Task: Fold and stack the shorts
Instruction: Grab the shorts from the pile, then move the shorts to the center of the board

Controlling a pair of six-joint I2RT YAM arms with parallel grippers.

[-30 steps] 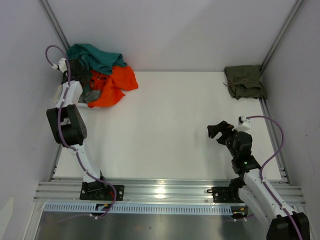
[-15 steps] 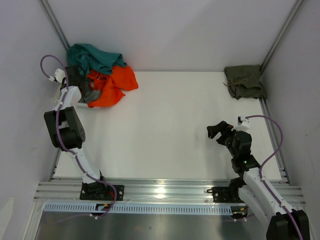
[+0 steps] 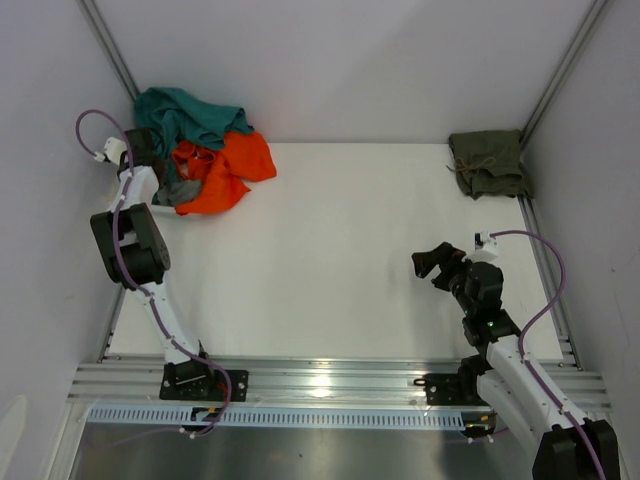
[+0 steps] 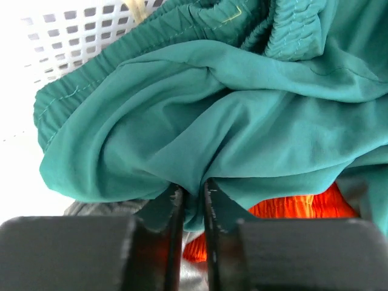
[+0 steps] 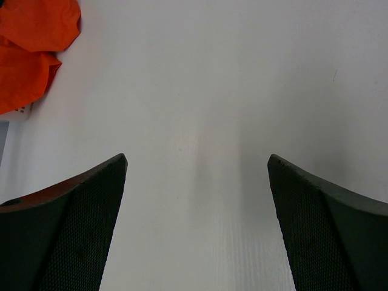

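The teal-green shorts (image 3: 186, 109) lie crumpled on a heap in the back left corner. They fill the left wrist view (image 4: 212, 103), gathered waistband at the top. My left gripper (image 3: 141, 152) is at the heap's left side, and its jaws (image 4: 193, 191) are shut on a pinched fold of the teal cloth. The olive-green shorts (image 3: 488, 163) lie folded in the back right corner. My right gripper (image 3: 438, 264) hovers over the bare table at the near right, open (image 5: 197, 163), with nothing between its fingers.
An orange garment (image 3: 226, 165) lies in the same heap, under and beside the teal shorts (image 4: 294, 207); its edge shows in the right wrist view (image 5: 33, 36). A white perforated basket (image 4: 66, 30) sits under the heap. Grey cloth (image 4: 91, 209) shows beneath.
My left gripper has edged down and slightly to the front left and closed from open onto a fold of the teal shorts. The right arm has barely moved.
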